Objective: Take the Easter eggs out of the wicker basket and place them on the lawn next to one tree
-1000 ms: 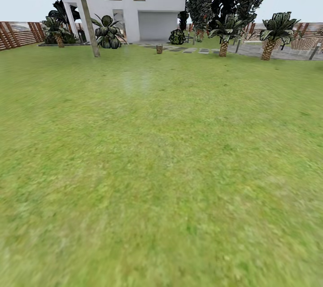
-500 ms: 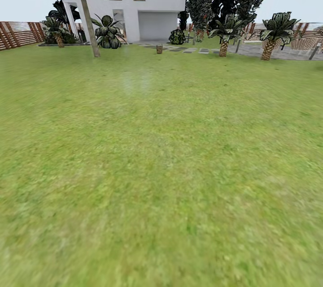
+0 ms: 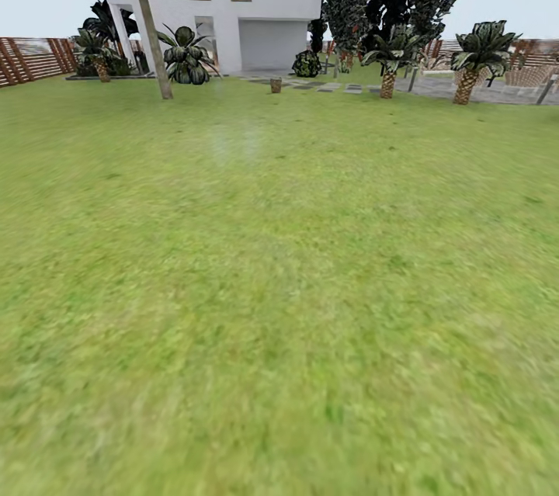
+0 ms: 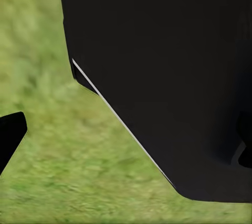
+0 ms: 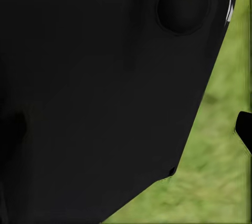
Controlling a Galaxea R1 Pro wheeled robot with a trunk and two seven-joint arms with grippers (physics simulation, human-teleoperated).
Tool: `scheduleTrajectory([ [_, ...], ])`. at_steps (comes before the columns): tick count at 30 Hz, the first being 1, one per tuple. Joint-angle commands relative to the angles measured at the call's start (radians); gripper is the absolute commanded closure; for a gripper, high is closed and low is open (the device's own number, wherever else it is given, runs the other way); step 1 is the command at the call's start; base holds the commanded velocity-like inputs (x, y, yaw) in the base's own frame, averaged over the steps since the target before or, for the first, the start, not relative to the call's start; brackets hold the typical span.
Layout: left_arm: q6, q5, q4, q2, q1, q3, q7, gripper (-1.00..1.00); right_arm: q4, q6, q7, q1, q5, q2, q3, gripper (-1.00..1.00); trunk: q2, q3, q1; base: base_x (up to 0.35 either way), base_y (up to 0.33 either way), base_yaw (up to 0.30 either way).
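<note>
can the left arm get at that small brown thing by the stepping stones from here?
Probably not. The small brown thing sits far off by the stepping stones, with a wide stretch of lawn between. Nothing blocks the way, so the base would have to drive closer first.

A small brown object point(image 3: 276, 84) by the stepping stones is too distant to identify.

Ahead of me stands a white house point(image 3: 264, 7). A brown slat fence point(image 3: 35, 57) runs to its left, grey stepping stones point(image 3: 330, 86) lie before it, and two short palms point(image 3: 473, 61) stand to its right.
</note>
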Motion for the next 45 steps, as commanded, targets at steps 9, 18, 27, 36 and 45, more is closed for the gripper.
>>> scheduleTrajectory([
  [9, -0.001, 0.001, -0.002, 0.0, 0.0, 0.001, 0.0, -1.0, 0.001, -0.021, 0.0, 0.0, 0.005, 0.0, -0.002, -1.0, 0.0, 0.0, 0.001, 0.339, 0.0, 0.0],
  [18, 0.0, 0.001, -0.001, 0.0, 0.0, 0.001, 0.0, -1.0, 0.001, -0.048, 0.0, 0.0, 0.005, 0.0, -0.002, -1.0, 0.0, 0.013, 0.001, 0.339, 0.0, 0.0],
  [27, 0.0, 0.001, -0.001, 0.0, 0.0, 0.001, 0.0, -1.0, 0.001, -0.049, 0.0, 0.0, 0.006, 0.0, -0.002, -1.0, 0.0, 0.026, 0.001, 0.339, 0.0, 0.0],
  [36, 0.0, 0.001, -0.001, 0.0, 0.0, 0.001, 0.0, -1.0, 0.001, -0.049, 0.0, 0.0, 0.007, 0.0, -0.001, -1.0, 0.0, 0.036, 0.001, 0.339, 0.0, 0.006],
  [45, 0.0, 0.001, -0.001, 0.0, 0.0, 0.001, 0.0, -1.0, 0.001, -0.049, 0.0, 0.0, 0.007, 0.0, -0.001, -1.0, 0.0, 0.038, 0.001, 0.339, 0.0, 0.03],
])
